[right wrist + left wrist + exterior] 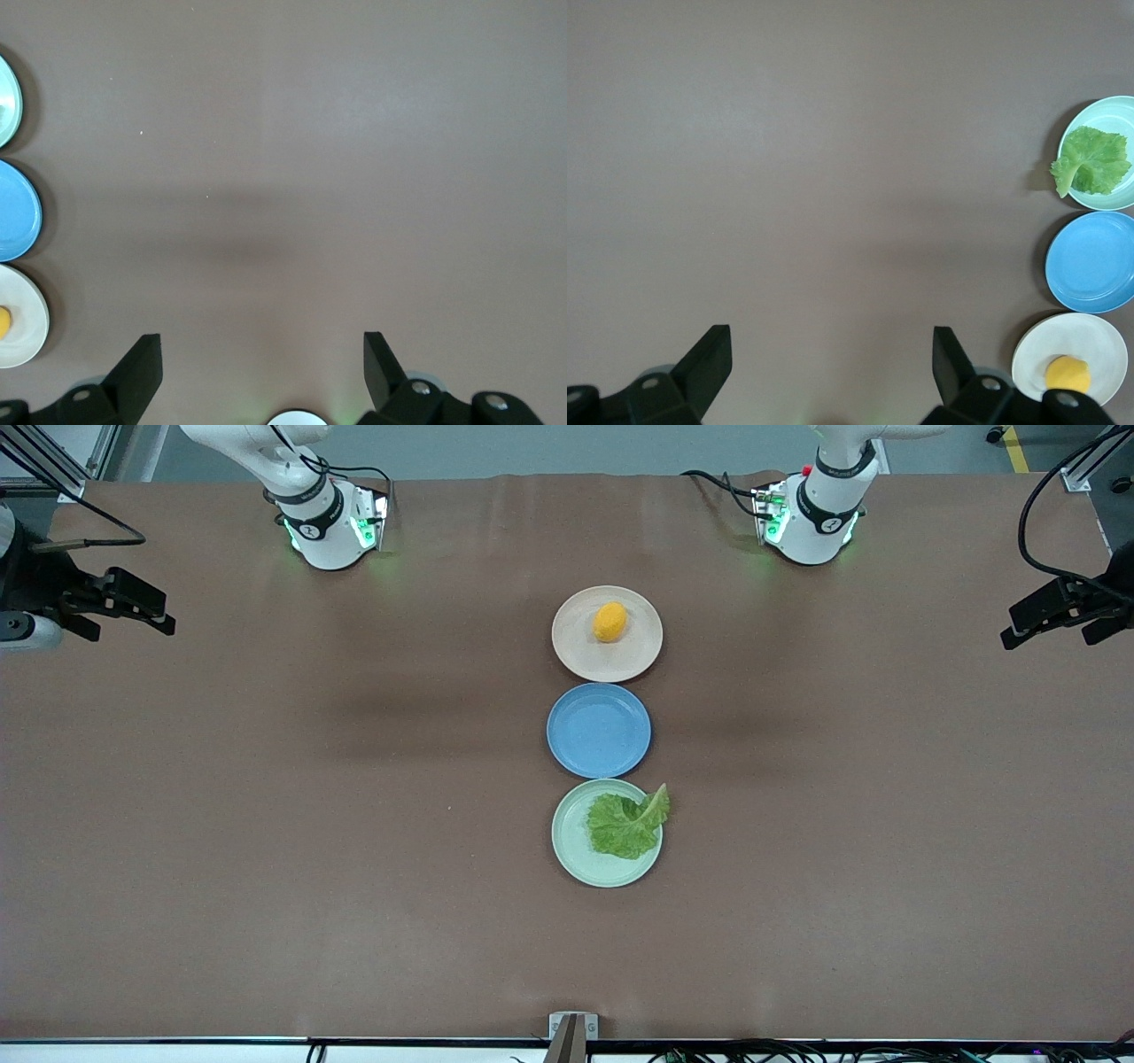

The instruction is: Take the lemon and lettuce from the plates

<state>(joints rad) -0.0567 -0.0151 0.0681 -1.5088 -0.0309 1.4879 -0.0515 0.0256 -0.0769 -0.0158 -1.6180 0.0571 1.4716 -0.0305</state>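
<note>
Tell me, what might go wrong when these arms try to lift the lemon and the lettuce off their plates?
Three things, likely. The lemon is round and smooth, so it could roll on the beige plate or slip from the fingers. The lettuce lies flat on the green plate, so fingers may scrape or drag that plate. The blue plate touches both, so it could get knocked. The left gripper and right gripper wait open at the table's ends.
</note>
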